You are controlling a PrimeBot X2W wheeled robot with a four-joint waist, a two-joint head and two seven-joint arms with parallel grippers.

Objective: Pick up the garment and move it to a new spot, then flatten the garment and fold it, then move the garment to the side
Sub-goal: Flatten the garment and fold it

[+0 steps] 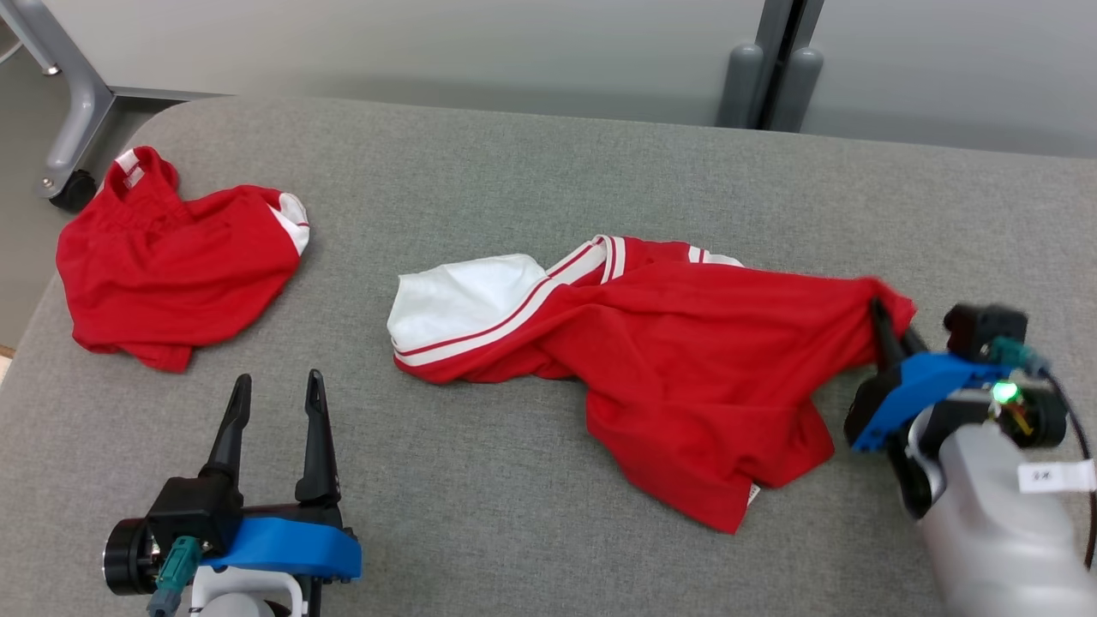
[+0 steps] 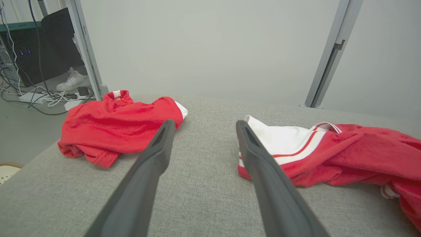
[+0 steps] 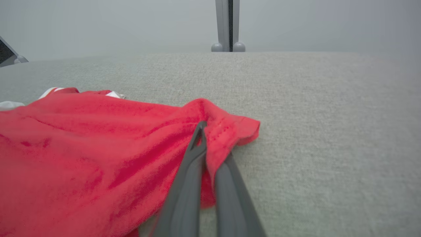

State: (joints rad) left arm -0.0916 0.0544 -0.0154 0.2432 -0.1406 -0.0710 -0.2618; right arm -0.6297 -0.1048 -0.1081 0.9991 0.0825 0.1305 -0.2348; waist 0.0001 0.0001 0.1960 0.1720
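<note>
right gripper (image 1: 880, 319) pinches one garment (image 1: 686, 368) (second garment (image 1: 171, 266) apart).

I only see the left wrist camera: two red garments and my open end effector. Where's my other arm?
Observer: Your right end effector is at the right-hand end of the bigger garment.
Operator: Is it holding it?
Observer: Yes, it's shut on a red hem corner.
Operator: Is its light on?
Observer: A green light glows on that wrist.
</note>
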